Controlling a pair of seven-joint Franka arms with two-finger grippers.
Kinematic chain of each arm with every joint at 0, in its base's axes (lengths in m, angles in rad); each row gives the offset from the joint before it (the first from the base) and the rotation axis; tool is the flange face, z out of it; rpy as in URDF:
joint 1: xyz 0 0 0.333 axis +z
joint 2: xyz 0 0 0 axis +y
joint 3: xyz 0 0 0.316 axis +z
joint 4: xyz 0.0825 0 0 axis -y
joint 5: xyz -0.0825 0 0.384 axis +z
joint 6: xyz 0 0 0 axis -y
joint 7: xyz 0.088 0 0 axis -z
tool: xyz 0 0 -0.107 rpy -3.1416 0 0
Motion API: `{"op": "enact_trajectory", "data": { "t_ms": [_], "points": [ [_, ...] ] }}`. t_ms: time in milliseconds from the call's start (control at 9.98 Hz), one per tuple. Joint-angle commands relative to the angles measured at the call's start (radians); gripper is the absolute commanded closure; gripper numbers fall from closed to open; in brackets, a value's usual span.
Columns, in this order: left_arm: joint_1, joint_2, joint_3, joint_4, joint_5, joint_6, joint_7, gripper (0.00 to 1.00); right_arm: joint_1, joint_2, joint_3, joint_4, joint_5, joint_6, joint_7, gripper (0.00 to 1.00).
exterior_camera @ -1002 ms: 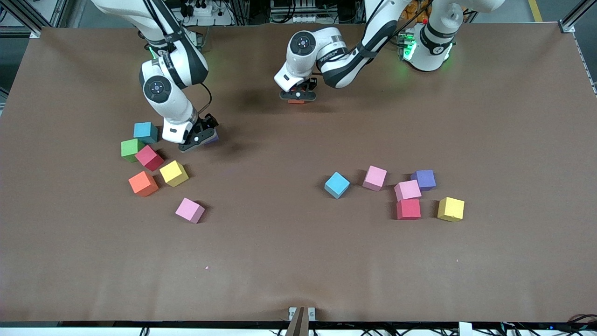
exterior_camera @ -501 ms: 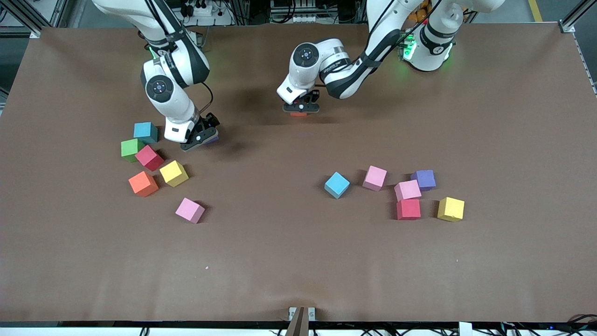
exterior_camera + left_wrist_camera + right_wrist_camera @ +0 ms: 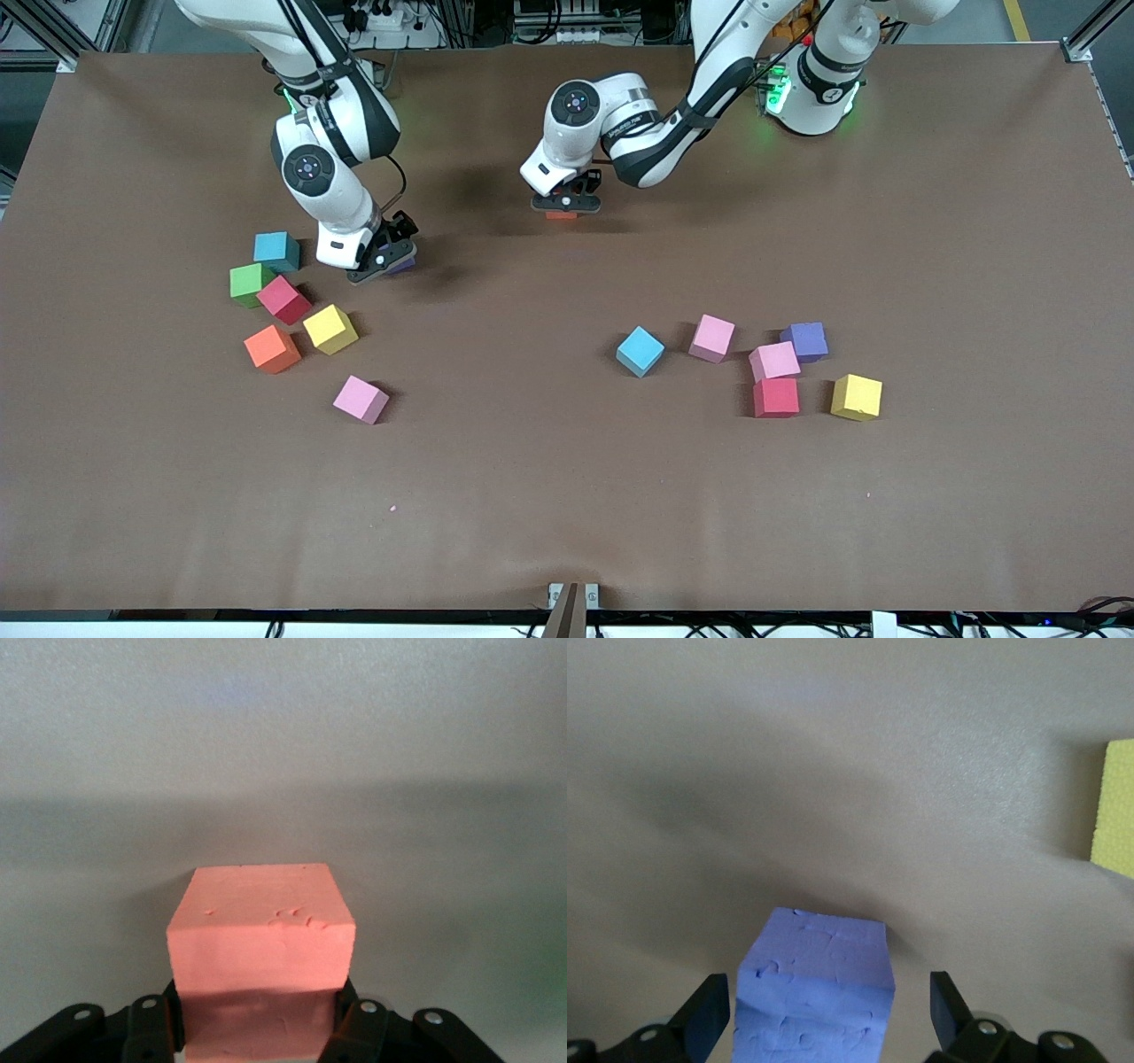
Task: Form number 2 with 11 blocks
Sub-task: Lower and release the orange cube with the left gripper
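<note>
Counter [image 3: 567, 496] showing as matt brown sheet, paper- or felt-like, faint creases lying along edge nearest front camera. Blocks [image 3: 775, 397] looking like matt foam, no shine, colours flat. Orange block [image 3: 262, 943] showing fine-grained face with small dents and nicks. Purple block [image 3: 818, 992] showing pitted, faintly cracked surface. Arm shells [image 3: 323, 182] gleaming as glossy white plastic with black joint bands. Left gripper [image 3: 262, 1028] and right gripper [image 3: 830, 1014] looking like matt black plastic, screw heads glinting.

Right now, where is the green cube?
The green cube sits at the right arm's end of the table, touching the dark red cube, beside the blue cube.
</note>
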Motion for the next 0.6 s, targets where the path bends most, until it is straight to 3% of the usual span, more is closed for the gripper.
{"op": "enact_trajectory", "data": {
  "t_ms": [0,100,200,501],
  "points": [
    [-0.017,0.022,0.006,-0.003,0.023,0.01,-0.022,0.47,0.016,0.003,-0.005,-0.012,0.016,0.005,-0.011,0.0],
    [-0.015,0.022,0.006,-0.003,0.023,0.008,-0.022,0.17,0.015,0.011,-0.005,-0.012,0.016,0.005,-0.012,0.0],
    [-0.012,0.016,0.006,-0.001,0.023,0.006,-0.019,0.0,0.015,0.015,-0.005,-0.017,0.016,0.013,-0.014,0.0],
    [0.002,-0.031,0.004,0.008,0.022,-0.054,-0.08,0.0,0.024,0.029,-0.005,-0.026,0.016,0.032,-0.015,0.0]
  ]
}}
